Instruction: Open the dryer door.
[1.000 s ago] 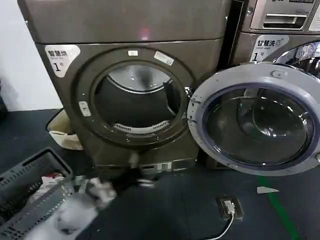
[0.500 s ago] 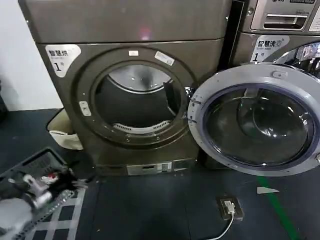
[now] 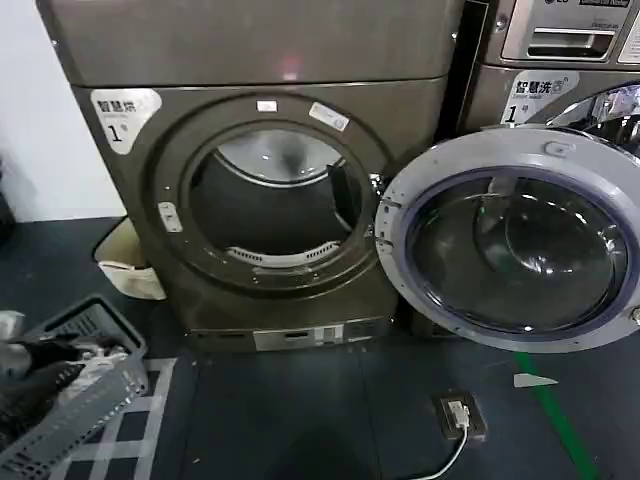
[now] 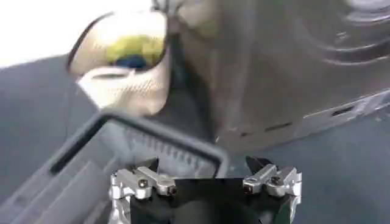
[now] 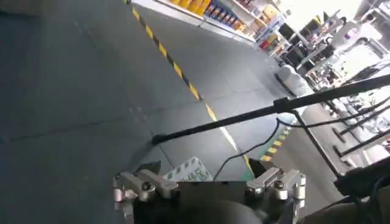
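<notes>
The brown dryer (image 3: 270,60) stands straight ahead. Its round door (image 3: 515,240) hangs swung wide to the right, and the drum opening (image 3: 270,200) is uncovered. My left gripper (image 3: 30,360) is low at the left edge, over a grey laundry basket and well away from the door. In the left wrist view this gripper (image 4: 203,164) is open with nothing between its fingers, and the dryer's lower front panel (image 4: 286,73) lies beyond it. My right gripper (image 5: 205,163) is open over bare floor, holding nothing.
The grey laundry basket (image 3: 75,400) with clothes sits at the lower left, a beige bag (image 3: 125,265) beside the dryer. A second machine (image 3: 560,40) stands behind the open door. A floor socket with a white cable (image 3: 460,415) and a green line (image 3: 555,420) lie ahead.
My left arm has drawn back from below the dryer's front to the far left, over the basket. The door has stayed swung open.
</notes>
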Motion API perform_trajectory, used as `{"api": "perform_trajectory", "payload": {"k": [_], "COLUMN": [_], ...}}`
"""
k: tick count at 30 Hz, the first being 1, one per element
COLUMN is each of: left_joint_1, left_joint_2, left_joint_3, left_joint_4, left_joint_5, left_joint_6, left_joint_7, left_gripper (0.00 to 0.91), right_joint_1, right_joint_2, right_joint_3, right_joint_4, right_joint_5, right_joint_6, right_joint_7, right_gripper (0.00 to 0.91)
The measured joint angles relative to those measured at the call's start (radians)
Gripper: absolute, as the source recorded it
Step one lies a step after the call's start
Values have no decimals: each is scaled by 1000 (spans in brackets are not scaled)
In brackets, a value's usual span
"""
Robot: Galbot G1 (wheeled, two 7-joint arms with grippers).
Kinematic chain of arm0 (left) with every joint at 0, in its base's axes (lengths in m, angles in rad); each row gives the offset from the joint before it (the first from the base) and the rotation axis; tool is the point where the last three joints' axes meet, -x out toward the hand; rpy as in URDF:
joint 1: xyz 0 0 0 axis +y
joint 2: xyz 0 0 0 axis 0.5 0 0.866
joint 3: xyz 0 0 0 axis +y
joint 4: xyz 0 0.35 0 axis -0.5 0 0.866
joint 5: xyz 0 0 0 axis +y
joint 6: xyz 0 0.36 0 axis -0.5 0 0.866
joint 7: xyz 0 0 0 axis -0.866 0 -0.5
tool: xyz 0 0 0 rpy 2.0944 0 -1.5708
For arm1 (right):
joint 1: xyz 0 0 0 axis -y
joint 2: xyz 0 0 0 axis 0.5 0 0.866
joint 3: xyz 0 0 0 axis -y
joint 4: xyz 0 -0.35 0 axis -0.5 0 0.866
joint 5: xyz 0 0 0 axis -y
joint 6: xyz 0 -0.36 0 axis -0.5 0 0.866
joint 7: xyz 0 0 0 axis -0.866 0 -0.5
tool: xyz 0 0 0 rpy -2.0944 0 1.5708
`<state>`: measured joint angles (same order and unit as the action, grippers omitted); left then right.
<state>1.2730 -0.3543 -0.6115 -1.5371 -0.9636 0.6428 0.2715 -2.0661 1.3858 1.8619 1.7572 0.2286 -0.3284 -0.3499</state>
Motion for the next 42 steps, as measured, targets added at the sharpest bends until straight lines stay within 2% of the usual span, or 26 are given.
{"api": "perform_trajectory", "payload": {"k": [2,4,9,14,17,21,28,42], "left_joint_1": [-17,-31,-48,-11,2,12,15,22], "left_joint_2": [10,21,34,54,56,55,52,38], "left_joint_3": [0,6,41,47,48,48,45,45], "left_joint_4": [22,42,90,130,140,136,136,124], "left_joint_5": [-16,-33,1,39,32,32,39,54], "left_joint_6": [70,95,95,95,95,94,94,94], "left_joint_7": [11,17,25,70,77,82,83,82], "left_gripper": [907,907,907,907,907,907,907,907], "right_joint_1": [2,2,3,6,9,7,2,9], "right_joint_2": [2,2,3,3,6,9,15,31], "right_joint_3": [2,4,9,11,10,10,8,14], "right_joint_4": [4,3,-13,-20,-26,-20,-26,-63], "right_joint_5": [23,38,122,144,150,165,140,117], "right_joint_6": [0,3,38,63,97,88,74,97], "right_joint_7": [-1,0,4,3,2,16,25,37], "right_gripper": [907,907,907,907,907,907,907,907]}}
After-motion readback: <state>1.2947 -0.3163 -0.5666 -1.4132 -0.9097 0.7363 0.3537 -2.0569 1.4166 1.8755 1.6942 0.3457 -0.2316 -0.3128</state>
